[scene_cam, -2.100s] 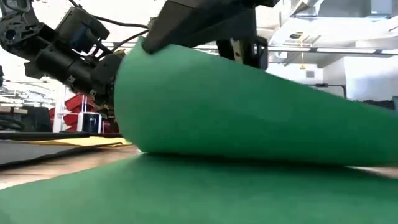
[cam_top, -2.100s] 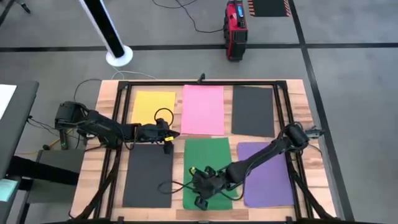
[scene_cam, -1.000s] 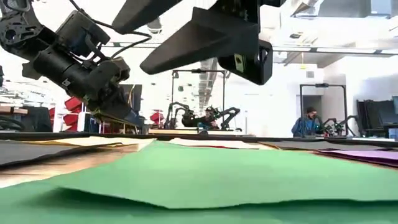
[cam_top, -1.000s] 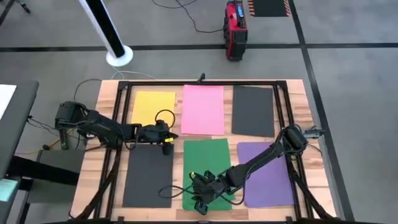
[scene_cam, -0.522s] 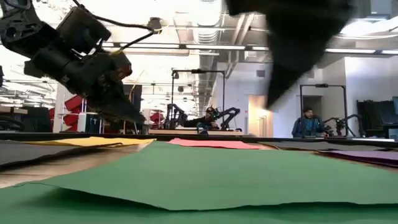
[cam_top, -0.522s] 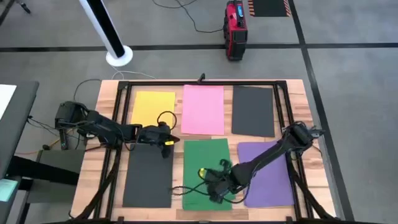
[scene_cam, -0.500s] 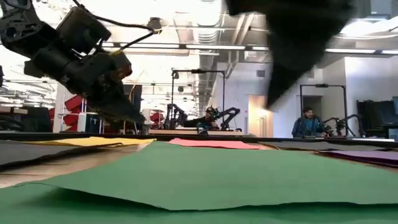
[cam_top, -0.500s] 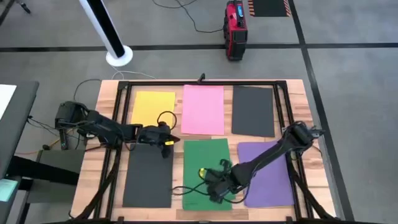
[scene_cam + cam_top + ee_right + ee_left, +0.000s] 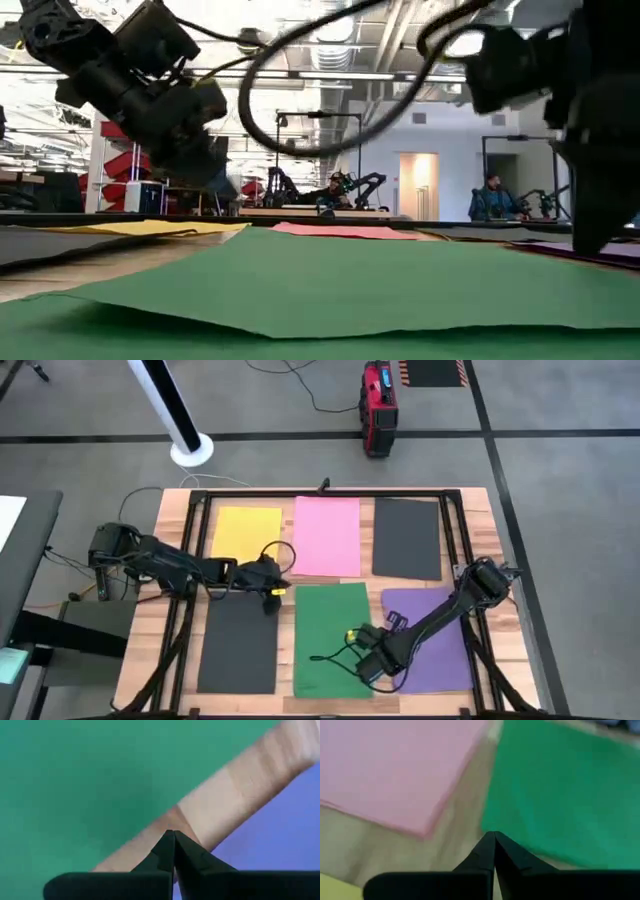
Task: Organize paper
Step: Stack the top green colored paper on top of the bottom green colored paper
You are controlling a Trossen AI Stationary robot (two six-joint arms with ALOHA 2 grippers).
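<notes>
Six sheets of paper lie flat on the table: yellow (image 9: 246, 532), pink (image 9: 326, 536) and dark grey (image 9: 407, 538) in the far row, another dark sheet (image 9: 240, 645), green (image 9: 330, 638) and purple (image 9: 432, 635) in the near row. My left gripper (image 9: 283, 587) is shut and hovers over the bare wood between the pink sheet (image 9: 395, 770) and the green sheet (image 9: 570, 790). My right gripper (image 9: 373, 670) is shut above the wood strip (image 9: 235, 795) between the green (image 9: 75, 785) and purple (image 9: 280, 840) sheets.
A black metal frame (image 9: 450, 520) runs around the table top, and cables (image 9: 330, 658) trail across the green sheet. A red machine (image 9: 379, 407) and a white pole base (image 9: 191, 450) stand on the floor beyond the far edge.
The green sheet's near end, curled up off the table six seconds ago, now lies flat. My right gripper has moved from the green sheet's near edge toward the table's right and far side, to the gap beside the purple sheet. My left gripper has edged toward the right.
</notes>
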